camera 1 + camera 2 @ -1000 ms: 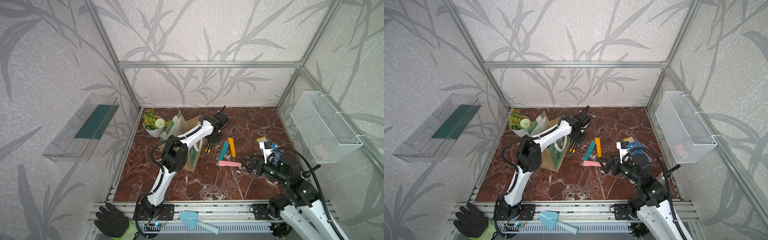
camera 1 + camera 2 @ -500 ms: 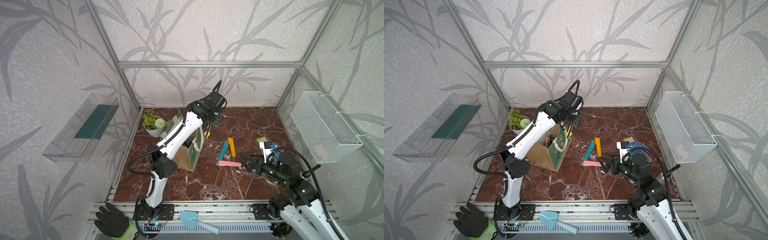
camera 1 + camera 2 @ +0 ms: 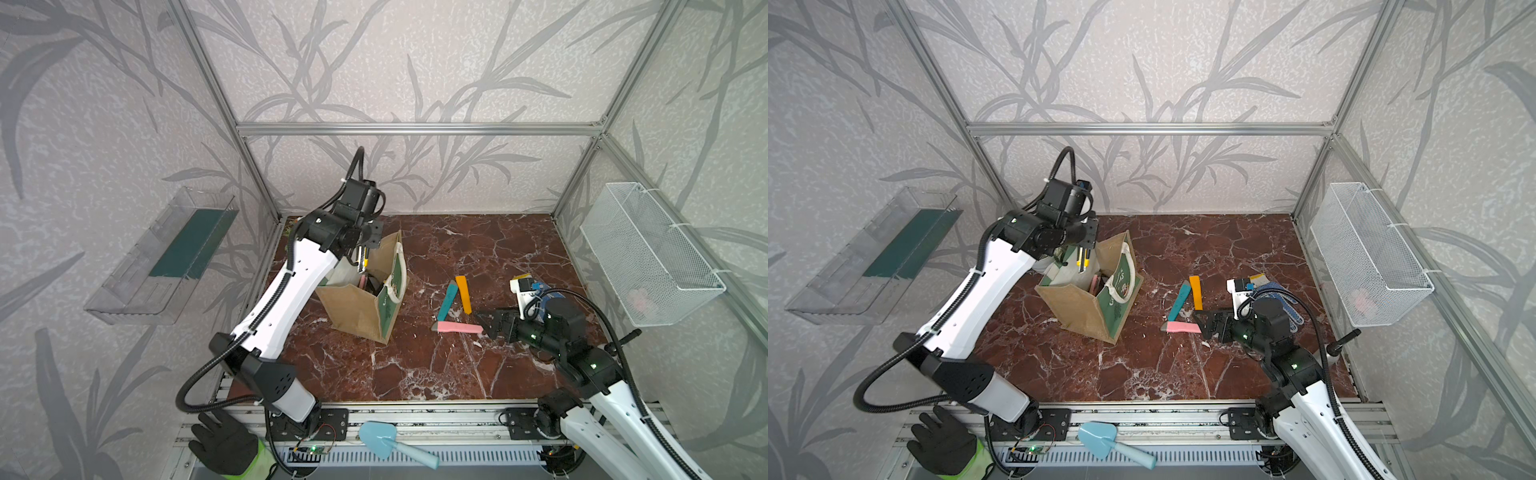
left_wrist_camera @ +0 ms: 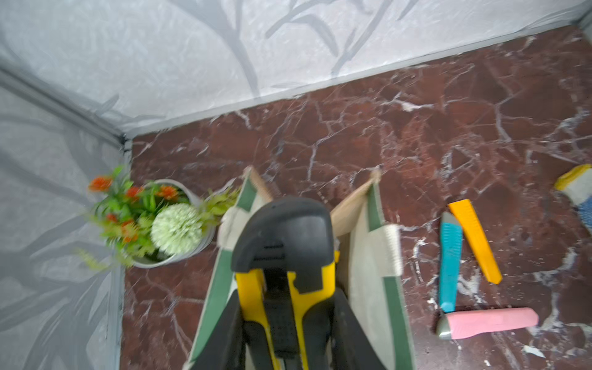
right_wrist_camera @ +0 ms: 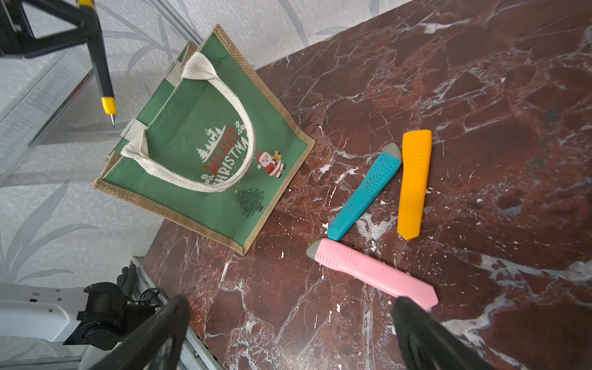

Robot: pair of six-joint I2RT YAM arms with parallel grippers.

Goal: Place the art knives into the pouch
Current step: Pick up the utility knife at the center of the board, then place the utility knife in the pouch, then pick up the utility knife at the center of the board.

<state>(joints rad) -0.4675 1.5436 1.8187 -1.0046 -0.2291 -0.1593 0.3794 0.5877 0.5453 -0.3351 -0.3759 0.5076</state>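
Both top views: left gripper (image 3: 362,253) clamped on slim yellow-and-black plastic art knife (image 3: 364,262), hanging tip-down over open mouth of tan jute pouch (image 3: 353,311) with green panels. Empty right gripper (image 3: 484,324), jaws spread wide, near pink plastic cutter (image 3: 459,328).
Left wrist: art knife (image 4: 285,288) pinched across flat sides; likely light, stiff, smooth-cased, may slip.
Right wrist: bare metal tip above soft pouch (image 5: 198,179) rim, not inside.

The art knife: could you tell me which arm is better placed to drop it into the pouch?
Left: the left gripper holds the art knife above the pouch; the right gripper is open, empty.
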